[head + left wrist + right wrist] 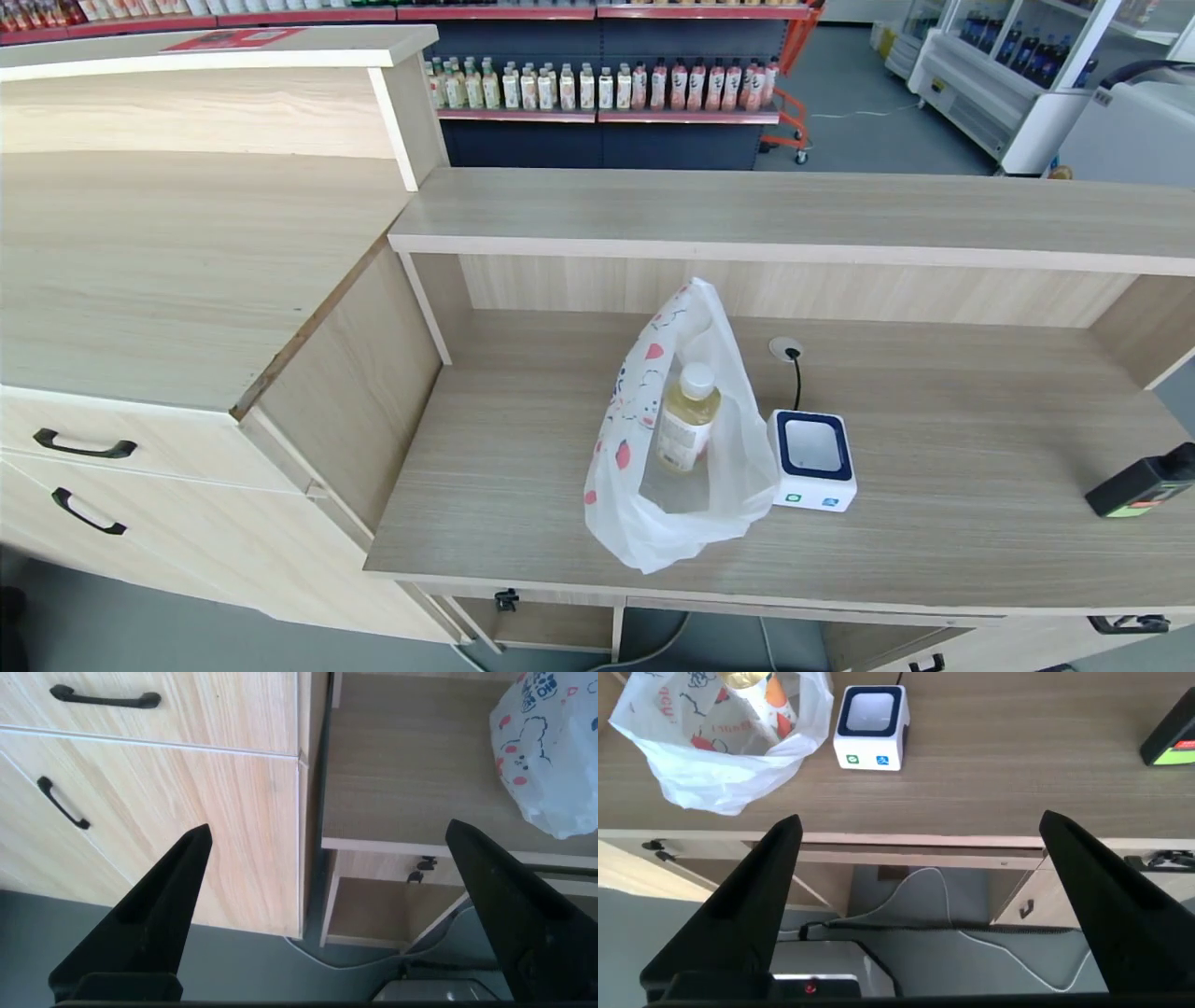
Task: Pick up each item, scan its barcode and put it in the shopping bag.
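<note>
- Checkout counter (934,448) in pale wood fills my head cam; behind it are shop shelves (597,86) w/ rows of drinks and a glass-front chiller (1018,65) at far right.
- Shopping bag (653,504) sits near the middle of the counter. It's thin white plastic w/ red and dark prints, and its mouth gapes open.
- Bottle (688,415) stands upright inside the bag. It has a white cap, yellowish liquid and a pale label.
- Scanner (812,457) is a white box w/ a dark-framed window on top, just beside the bag on my right side. I can't tell if the bag's skin touches it.
- Black cable (796,378) runs from the scanner's back to a round port in the countertop.
- Black bottle w/ a green label lies at the counter's right end, well apart from the scanner.
- Drawers (84,448) w/ black handles are in the taller cabinet on the left.
- Left gripper (322,915): jaws spread wide, nothing between them. It hangs off the counter's front by the drawer cabinet's side, w/ the bag off to one side.
- Right gripper (920,910): jaws spread wide too, holding nothing. It sits out in front of the counter's front edge, facing the bag and scanner.
</note>
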Available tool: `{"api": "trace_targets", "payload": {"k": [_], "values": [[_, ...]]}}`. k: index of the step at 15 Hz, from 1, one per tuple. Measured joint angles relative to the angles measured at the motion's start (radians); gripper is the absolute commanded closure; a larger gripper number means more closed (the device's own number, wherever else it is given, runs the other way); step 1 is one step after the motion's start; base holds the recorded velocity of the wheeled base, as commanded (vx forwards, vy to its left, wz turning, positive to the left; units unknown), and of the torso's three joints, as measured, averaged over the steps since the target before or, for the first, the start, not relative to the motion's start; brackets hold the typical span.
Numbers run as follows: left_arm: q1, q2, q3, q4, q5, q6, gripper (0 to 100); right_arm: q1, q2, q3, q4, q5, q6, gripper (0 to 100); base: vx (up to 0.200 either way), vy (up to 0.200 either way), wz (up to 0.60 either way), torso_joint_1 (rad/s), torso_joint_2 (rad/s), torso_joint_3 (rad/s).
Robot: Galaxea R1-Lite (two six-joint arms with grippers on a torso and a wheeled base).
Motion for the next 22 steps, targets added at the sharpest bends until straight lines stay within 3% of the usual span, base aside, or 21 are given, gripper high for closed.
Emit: {"api": "trace_targets", "payload": {"k": [2, 22], "values": [[0.000, 0.000, 0.000, 0.000, -0.001, -0.002, 0, 0.000, 0.000, 0.000, 0.000, 0.000, 0.000, 0, -0.100, 0.000, 0.00, 0.001, 0.00, 0.001], [0.000, 0.000, 0.000, 0.000, -0.001, 0.026, 0, 0.000, 0.003, 0.000, 0.000, 0.000, 0.000, 0, 0.000, -0.200, 0.00, 0.003, 0.00, 0.002]]}}
